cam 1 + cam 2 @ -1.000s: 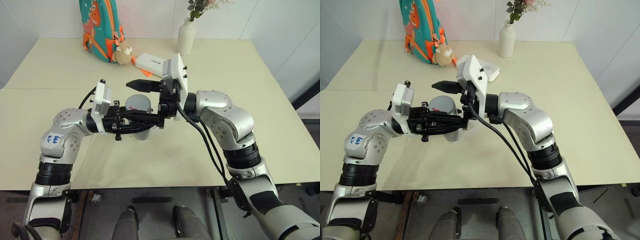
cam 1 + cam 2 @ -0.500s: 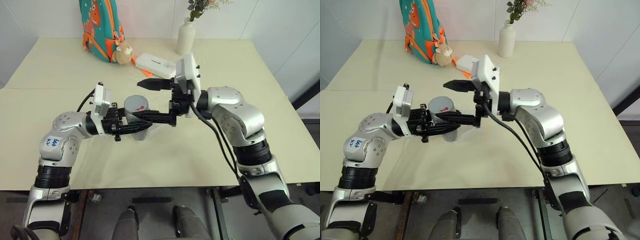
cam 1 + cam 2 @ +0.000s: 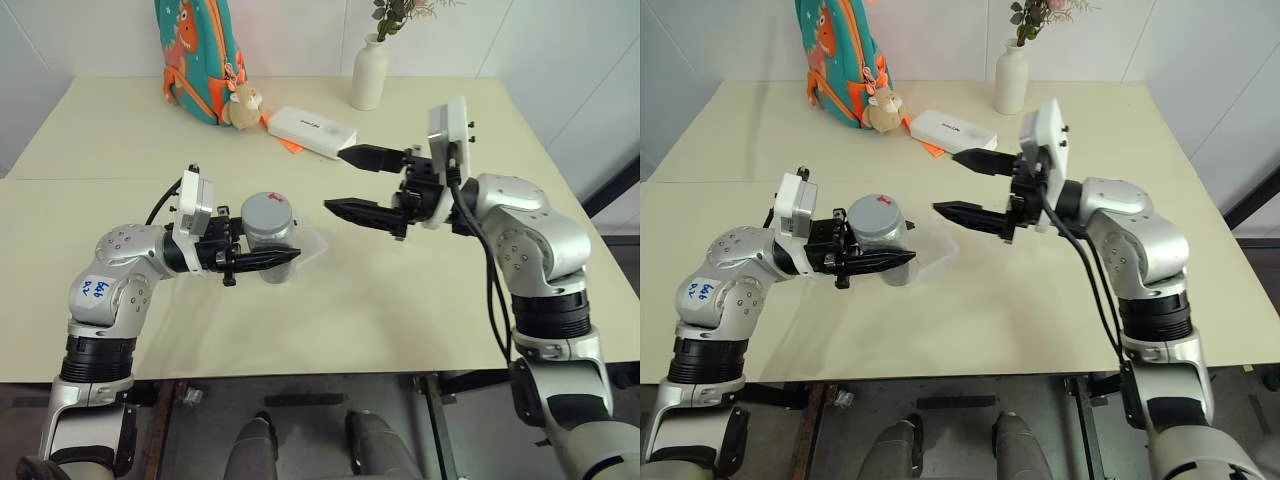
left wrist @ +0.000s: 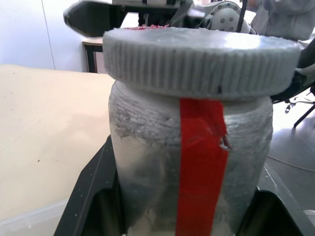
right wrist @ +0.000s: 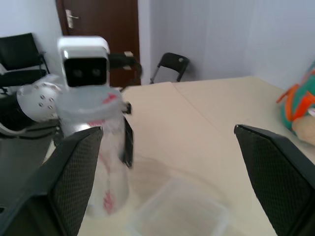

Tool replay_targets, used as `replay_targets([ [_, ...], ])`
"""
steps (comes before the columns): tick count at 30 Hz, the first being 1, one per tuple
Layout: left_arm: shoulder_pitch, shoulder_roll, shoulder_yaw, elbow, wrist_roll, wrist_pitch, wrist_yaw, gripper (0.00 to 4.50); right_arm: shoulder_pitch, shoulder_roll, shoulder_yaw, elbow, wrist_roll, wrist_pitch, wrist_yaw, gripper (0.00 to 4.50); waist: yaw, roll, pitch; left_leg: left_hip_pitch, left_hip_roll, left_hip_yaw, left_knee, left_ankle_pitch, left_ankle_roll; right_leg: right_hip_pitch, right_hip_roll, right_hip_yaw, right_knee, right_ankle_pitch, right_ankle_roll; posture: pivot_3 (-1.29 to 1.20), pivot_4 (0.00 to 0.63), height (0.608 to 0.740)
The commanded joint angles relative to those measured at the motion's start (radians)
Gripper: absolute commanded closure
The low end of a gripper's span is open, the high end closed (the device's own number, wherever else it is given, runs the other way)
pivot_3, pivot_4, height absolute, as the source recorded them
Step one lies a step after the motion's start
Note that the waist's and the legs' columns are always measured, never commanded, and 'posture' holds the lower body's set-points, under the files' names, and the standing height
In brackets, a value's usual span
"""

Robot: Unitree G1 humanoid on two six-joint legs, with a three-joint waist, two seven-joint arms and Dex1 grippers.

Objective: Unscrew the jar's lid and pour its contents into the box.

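Jar (image 3: 270, 235) stands upright over the box (image 3: 305, 245), lid (image 3: 268, 207) on, clamped by your left hand (image 3: 262, 259) to brace it; right hand (image 3: 360, 183) hangs spread, empty, well right.

Silvery jar (image 4: 192, 162) with red stripe, grey lid (image 4: 202, 59), clear box (image 3: 305, 245).

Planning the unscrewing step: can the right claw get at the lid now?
Probably yes. The right claw is open, facing the lid across bare table; the left claw grips the jar below the lid.
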State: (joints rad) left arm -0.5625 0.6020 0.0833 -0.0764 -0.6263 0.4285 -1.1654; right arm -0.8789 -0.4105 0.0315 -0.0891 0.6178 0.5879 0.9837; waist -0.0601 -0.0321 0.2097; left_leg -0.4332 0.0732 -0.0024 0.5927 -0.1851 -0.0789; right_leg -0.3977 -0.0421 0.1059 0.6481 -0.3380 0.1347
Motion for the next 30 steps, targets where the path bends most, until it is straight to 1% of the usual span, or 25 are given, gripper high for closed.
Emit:
replay_targets([
  [1, -0.026, -0.005, -0.005, -0.013, -0.004, -0.013, -0.006, 2.53, -0.043, 0.062, 0.022, -0.062, 0.021, 0.01, -0.049, 0.01, 0.002, 0.0, 0.0, 0.0, 0.0, 0.0, 0.0, 0.0, 0.0, 0.0, 0.0, 0.0, 0.0, 0.0, 0.0, 0.0, 0.15, 0.74],
  [6, -0.039, -0.003, -0.002, 0.009, 0.003, -0.024, -0.002, 2.53, -0.051, 0.136, 0.076, -0.076, -0.001, 0.041, -0.11, 0.01, 0.004, 0.0, 0.0, 0.0, 0.0, 0.0, 0.0, 0.0, 0.0, 0.0, 0.0, 0.0, 0.0, 0.0, 0.0, 0.0, 0.15, 0.74],
  [14, -0.042, -0.012, -0.01, 0.007, 0.003, -0.024, 0.0, 2.53, -0.07, 0.182, 0.13, -0.073, -0.032, 0.045, -0.143, 0.01, 0.003, 0.0, 0.0, -0.001, 0.0, 0.0, 0.0, 0.0, 0.0, -0.001, 0.0, 0.0, 0.001, 0.0, 0.0, 0.0, 0.15, 0.74],
  [21, -0.05, -0.014, -0.006, 0.026, 0.009, -0.037, 0.003, 2.53, -0.073, 0.177, 0.157, -0.09, -0.059, 0.054, -0.14, 0.01, 0.003, 0.0, 0.0, -0.001, 0.0, 0.0, 0.0, 0.0, 0.0, -0.001, 0.0, 0.0, 0.001, 0.0, 0.0, 0.0, 0.15, 0.74],
  [30, -0.033, -0.018, -0.009, 0.005, 0.0, -0.038, 0.015, 2.53, -0.058, 0.137, 0.139, -0.046, -0.09, 0.036, -0.127, 0.01, 0.003, 0.0, 0.0, -0.001, 0.0, 0.0, 0.0, 0.0, 0.0, -0.001, 0.0, 0.0, 0.001, 0.0, 0.0, 0.0, 0.15, 0.74],
])
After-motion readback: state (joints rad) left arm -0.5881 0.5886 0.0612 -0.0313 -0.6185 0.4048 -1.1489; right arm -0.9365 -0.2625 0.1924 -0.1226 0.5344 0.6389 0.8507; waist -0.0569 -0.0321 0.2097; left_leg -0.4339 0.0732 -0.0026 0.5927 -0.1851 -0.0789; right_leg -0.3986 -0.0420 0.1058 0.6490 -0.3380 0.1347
